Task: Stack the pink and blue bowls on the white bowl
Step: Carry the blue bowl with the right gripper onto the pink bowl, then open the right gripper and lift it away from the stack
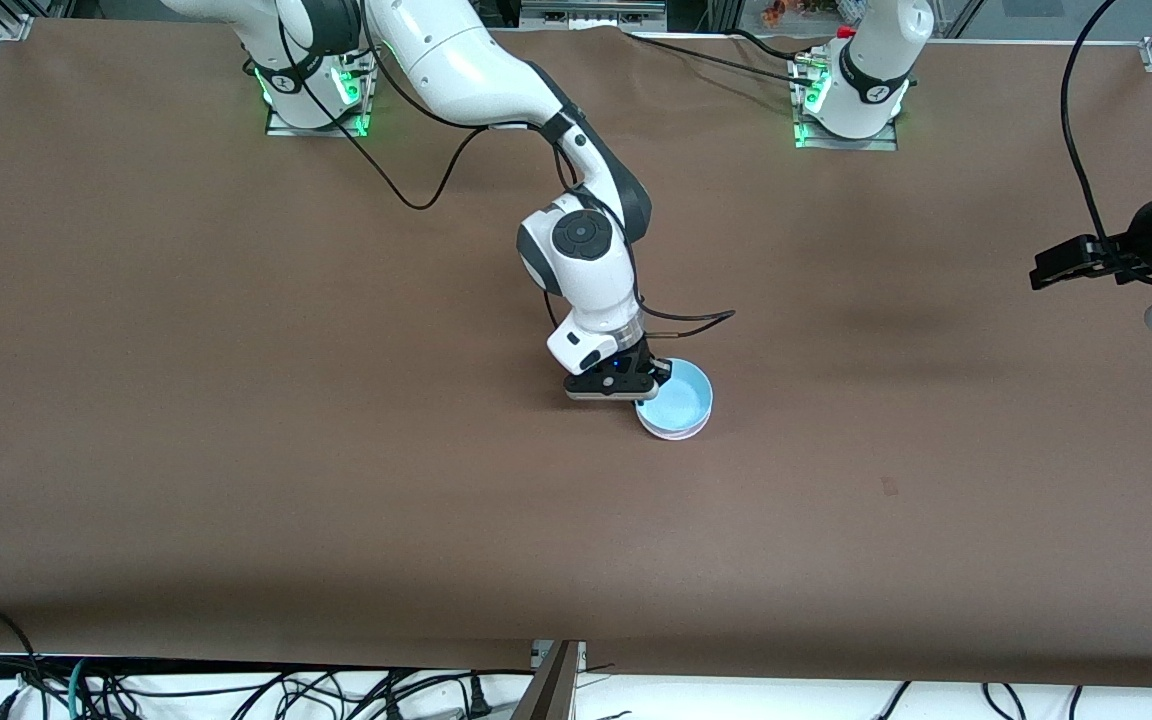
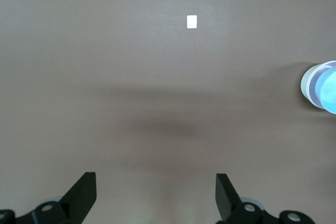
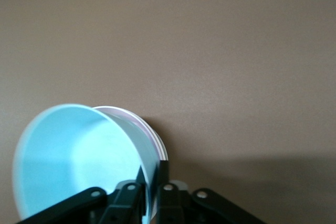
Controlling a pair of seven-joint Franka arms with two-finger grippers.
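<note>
We see the right tool low at the middle of the table, with its two fingers pressed together on the rim of the blue bowl. One finger is inside the wall and one outside, which we judge is the simple way to carry such a shallow bowl. In the right wrist view the blue bowl sits tilted in another bowl whose pale rim shows just under it. The colour there looks pinkish white, so we think the pink bowl lies below, and perhaps the white bowl under that, but we cannot tell them apart. The bowl seems almost seated, so the remaining step is probably to let go and lift away; if the tilt is not corrected, the bowl may rest crooked.

The left tool waits high over the left arm's end of the table, its fingers wide apart and holding nothing, well clear of the stack.
</note>
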